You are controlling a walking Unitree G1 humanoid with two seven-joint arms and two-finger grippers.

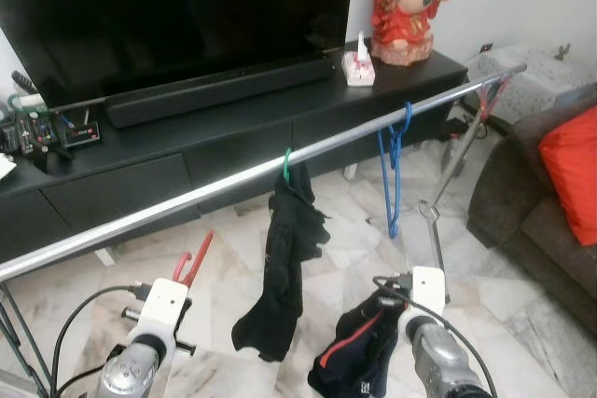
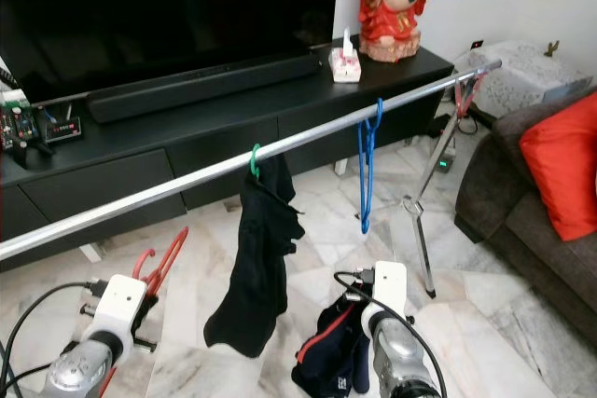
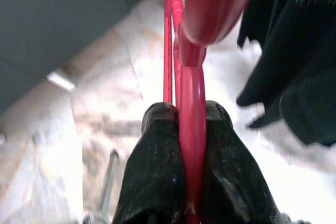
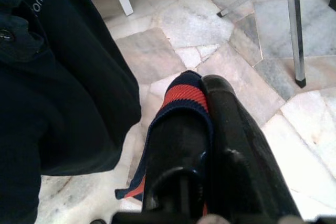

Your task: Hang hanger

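Large black TV (image 1: 168, 6) on a low black TV cabinet (image 1: 233, 137), one long black soundbar (image 1: 219, 90) in front of it.
One chrome rail (image 1: 233, 184) runs diagonally across the view, smooth round tube, standing on thin metal legs (image 1: 437, 230) over a marble floor (image 1: 522, 323).
Dark sofa (image 1: 532, 212) at the right with one red cushion (image 1: 571, 170).
One red statue (image 1: 406, 2) and one tissue box (image 1: 358, 67) on the cabinet top.

Arms: both silver forearms raised from below, pointing down and forward beneath the rail.
Left hand (image 3: 184, 145): two black fingers closed on the red hanger (image 3: 191, 77), glossy plastic, pinched edge-on between the pads. Hook end rises above the wrist, below the rail and not touching it.
Right hand (image 4: 205, 124): fingers pressed together on a dark navy garment (image 4: 181, 129) with red striped trim, knit cuff texture. Cloth hangs bunched under the wrist.

On the rail, count:
- 1 green hanger (image 1: 287, 163) carrying a black garment (image 1: 284, 258), limp, draped.
- 1 blue hanger (image 1: 394, 170), bare, thin plastic.
- 1 reddish fitting (image 1: 490, 98) near the far end, where the leg joins.
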